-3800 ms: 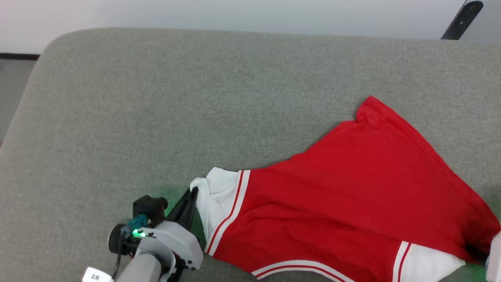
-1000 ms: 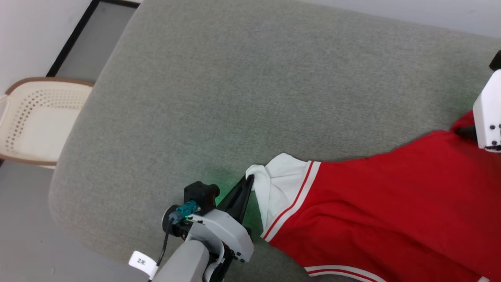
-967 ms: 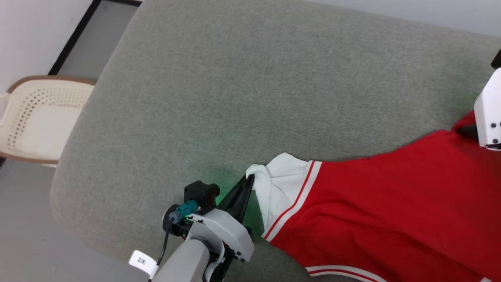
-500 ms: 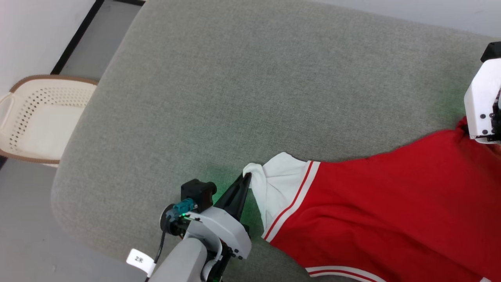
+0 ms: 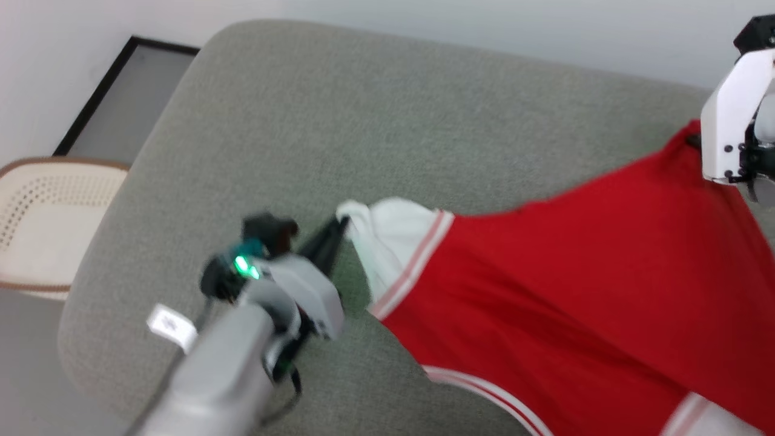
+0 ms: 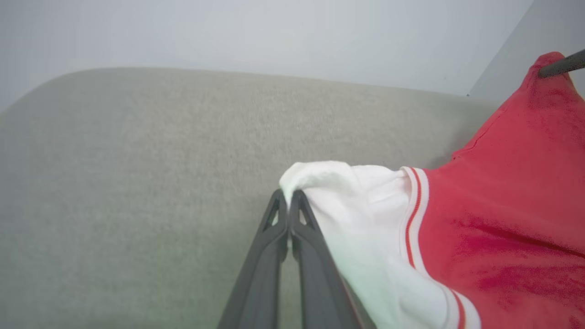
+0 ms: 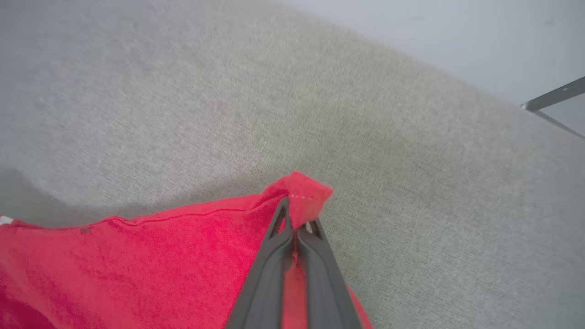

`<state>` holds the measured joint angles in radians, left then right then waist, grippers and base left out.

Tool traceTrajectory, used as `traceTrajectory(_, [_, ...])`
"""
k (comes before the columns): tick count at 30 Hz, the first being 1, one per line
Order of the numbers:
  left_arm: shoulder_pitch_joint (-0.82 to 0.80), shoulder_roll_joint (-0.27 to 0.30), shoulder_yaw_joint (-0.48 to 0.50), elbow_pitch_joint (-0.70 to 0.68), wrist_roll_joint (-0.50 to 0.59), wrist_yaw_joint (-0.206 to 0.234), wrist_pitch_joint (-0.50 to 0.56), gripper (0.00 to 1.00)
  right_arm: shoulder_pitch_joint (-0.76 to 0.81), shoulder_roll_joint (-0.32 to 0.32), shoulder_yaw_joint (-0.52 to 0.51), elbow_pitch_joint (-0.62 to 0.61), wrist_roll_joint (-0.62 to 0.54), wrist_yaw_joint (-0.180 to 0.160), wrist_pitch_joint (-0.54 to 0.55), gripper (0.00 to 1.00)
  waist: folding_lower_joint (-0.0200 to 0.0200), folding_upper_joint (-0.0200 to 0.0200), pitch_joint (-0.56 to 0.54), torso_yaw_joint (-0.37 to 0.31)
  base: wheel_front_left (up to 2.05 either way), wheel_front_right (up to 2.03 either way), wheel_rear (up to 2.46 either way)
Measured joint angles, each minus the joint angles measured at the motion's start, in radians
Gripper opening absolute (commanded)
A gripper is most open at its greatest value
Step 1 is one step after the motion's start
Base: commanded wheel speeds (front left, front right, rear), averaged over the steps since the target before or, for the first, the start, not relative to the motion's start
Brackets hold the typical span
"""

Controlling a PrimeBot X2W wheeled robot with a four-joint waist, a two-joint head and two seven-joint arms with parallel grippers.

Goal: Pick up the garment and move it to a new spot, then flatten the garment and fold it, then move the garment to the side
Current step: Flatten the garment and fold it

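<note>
The garment [image 5: 563, 272] is a red shirt with white, red-striped sleeves, stretched in the air above the grey cushion between my two grippers. My left gripper [image 5: 340, 225] is shut on the tip of its white sleeve [image 6: 338, 192], seen close up between the dark fingers [image 6: 274, 237] in the left wrist view. At the upper right, my right gripper [image 5: 696, 140] is shut on a red hem corner [image 7: 301, 194]; its white housing covers most of the fingers in the head view. The garment [image 7: 137, 260] hangs down to the left of that grip.
The wide grey cushioned surface [image 5: 339, 121] spreads under both arms, with a pale wall behind it. A cream perforated plastic basket [image 5: 42, 224] stands on the floor off the cushion's left edge. A dark metal rod [image 7: 553, 96] shows past the cushion's far edge.
The right gripper has shut on the red hem corner. Both grippers have risen with the garment, lifting it off the cushion. The head camera has also shifted.
</note>
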<state>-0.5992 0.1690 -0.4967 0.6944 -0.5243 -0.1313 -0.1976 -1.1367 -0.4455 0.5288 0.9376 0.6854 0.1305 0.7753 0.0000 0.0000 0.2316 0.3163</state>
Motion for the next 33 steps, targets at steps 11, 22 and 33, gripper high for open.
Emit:
traceTrajectory(11, [-0.348, 0.207, -0.061, 0.006, -0.108, -0.001, 0.244, 0.0, -0.068, 0.002, 0.075, -0.081, -0.005, 0.0, -0.237, 0.0, 0.0, 0.0, -0.097, -0.096, 0.0, 0.0, 0.0])
traceTrajectory(22, [-0.65, 0.286, -0.094, 0.136, -0.134, -0.001, 0.297, 0.0, -0.176, 0.004, 0.126, -0.045, -0.044, 0.001, -0.484, 0.0, 0.0, 0.0, -0.158, -0.234, 0.0, 0.0, 0.0])
traceTrajectory(33, [-0.832, 0.319, -0.146, 0.245, -0.156, -0.001, 0.288, 0.0, -0.218, 0.01, 0.139, -0.009, 0.021, 0.002, -0.538, 0.0, 0.0, 0.0, -0.204, -0.348, 0.0, 0.0, 0.0])
